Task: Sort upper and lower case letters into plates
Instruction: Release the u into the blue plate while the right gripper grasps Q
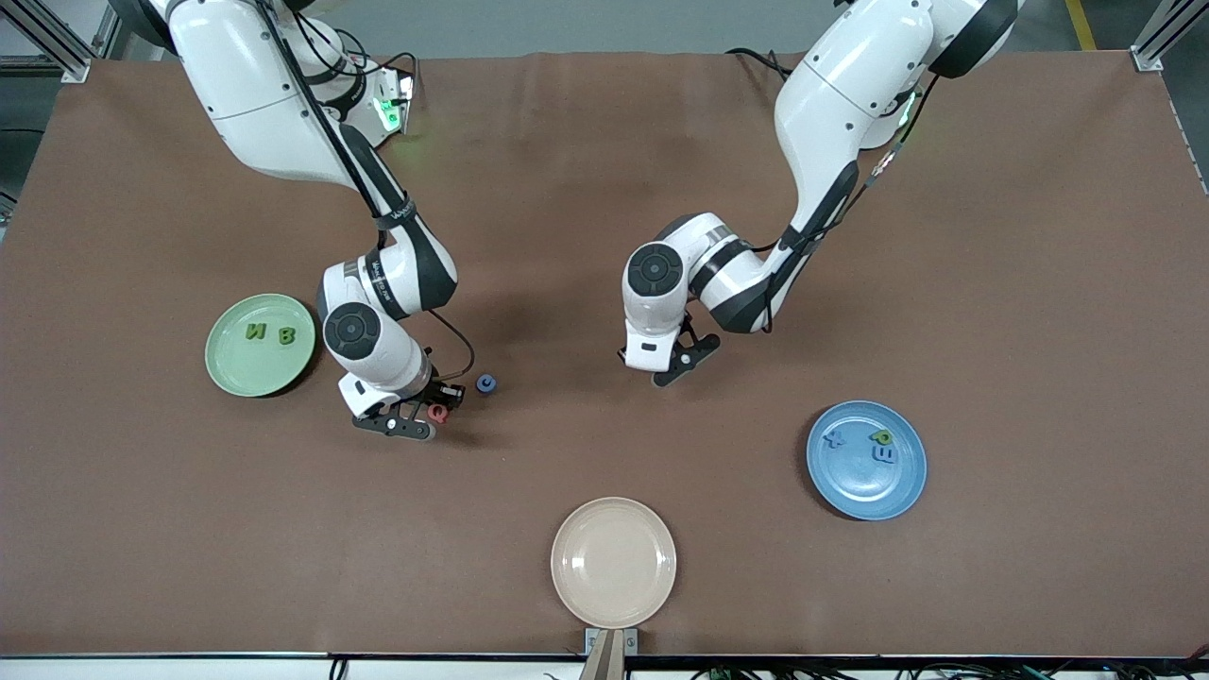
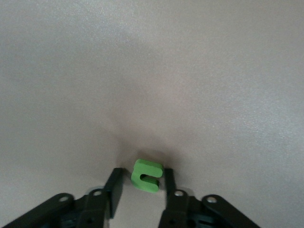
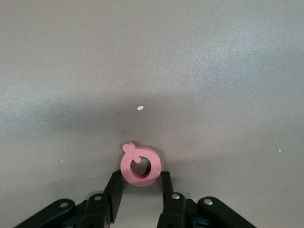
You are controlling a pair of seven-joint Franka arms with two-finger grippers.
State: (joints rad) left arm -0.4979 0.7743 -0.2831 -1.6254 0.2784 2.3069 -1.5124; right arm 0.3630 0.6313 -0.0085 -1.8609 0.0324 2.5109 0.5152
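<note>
Cream plate (image 1: pixel 613 562) nearest camera, right gripper (image 1: pixel 422 416) part open around pink Q (image 3: pixel 140 165), left gripper (image 2: pixel 143 182) fingers flanking green letter (image 2: pixel 147 175), grip unclear

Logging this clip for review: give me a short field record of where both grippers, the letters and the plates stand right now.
right gripper: part open around pink letter, low over the table beside the green plate
left gripper: around green letter, mid-table
green plate: two green letters
blue plate: three letters
loose: small blue letter
beige plate: empty
</note>
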